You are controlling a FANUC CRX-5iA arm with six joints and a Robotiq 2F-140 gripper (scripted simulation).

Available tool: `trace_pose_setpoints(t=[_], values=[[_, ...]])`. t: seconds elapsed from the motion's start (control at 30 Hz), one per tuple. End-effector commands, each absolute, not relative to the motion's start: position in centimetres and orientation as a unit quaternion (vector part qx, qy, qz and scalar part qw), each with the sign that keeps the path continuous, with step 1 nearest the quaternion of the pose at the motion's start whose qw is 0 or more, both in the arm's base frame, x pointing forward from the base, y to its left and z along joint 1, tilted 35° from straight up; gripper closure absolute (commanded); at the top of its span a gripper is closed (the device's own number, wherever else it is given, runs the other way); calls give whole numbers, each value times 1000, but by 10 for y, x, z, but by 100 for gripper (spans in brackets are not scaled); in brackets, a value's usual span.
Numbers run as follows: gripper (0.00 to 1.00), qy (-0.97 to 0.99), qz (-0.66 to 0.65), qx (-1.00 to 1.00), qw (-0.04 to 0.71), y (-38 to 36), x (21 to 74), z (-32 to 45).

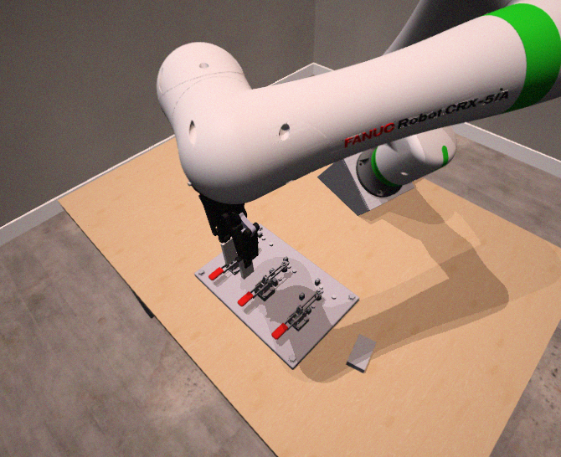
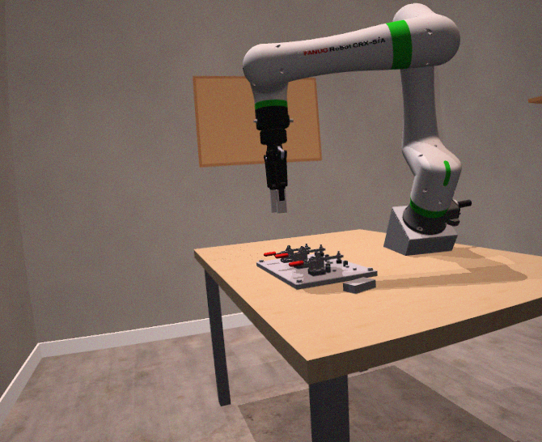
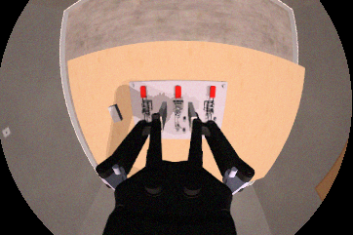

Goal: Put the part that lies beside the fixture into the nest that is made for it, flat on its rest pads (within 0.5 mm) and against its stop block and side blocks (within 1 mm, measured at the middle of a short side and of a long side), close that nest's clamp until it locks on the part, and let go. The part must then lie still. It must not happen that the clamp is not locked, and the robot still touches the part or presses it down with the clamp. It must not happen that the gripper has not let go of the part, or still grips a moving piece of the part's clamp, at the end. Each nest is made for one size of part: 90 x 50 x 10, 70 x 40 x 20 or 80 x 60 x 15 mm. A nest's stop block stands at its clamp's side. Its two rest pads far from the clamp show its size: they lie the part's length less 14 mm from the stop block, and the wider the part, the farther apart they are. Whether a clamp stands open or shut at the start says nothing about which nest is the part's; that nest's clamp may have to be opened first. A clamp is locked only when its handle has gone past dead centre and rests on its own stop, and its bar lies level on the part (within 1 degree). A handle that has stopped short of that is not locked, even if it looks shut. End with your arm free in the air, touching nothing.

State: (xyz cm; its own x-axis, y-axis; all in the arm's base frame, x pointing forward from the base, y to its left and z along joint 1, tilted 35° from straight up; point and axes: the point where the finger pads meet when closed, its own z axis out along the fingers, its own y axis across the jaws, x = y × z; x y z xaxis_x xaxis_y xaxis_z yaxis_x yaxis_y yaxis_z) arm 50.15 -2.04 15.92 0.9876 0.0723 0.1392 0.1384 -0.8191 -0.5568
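The part, a grey block (image 1: 362, 351) (image 2: 359, 285) (image 3: 115, 113), lies flat on the table beside the fixture plate (image 1: 310, 340) (image 2: 285, 274) (image 3: 161, 87). The plate carries three clamps with red handles: one nearest the part (image 1: 280, 331) (image 2: 296, 263) (image 3: 143, 92), a middle one (image 1: 244, 298) (image 2: 281, 255) (image 3: 177, 92) and a far one (image 1: 215, 273) (image 2: 269, 253) (image 3: 213, 92). All three handles lie low and the bars look about level; locking cannot be told. No part shows in the nests. My gripper (image 1: 238, 269) (image 2: 277, 210) (image 3: 176, 108) is partly open, empty, high above the plate. Fingers hide some nest details.
The wooden table (image 1: 398, 408) (image 2: 281, 309) (image 3: 263, 116) bears the plate and the part. The robot's grey base block (image 1: 345, 189) (image 2: 421, 244) stands behind the plate. Corner bolts, pins and upright clamp bodies rise from the plate. The arm's shadow falls across plate and table.
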Motion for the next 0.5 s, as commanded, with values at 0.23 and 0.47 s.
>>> trace_pose_setpoints(t=[0.23, 0.47], values=[[72, -55, -56, -952, 296, -13, 503, 148], [72, -55, -56, -952, 296, 2, 505, 127]])
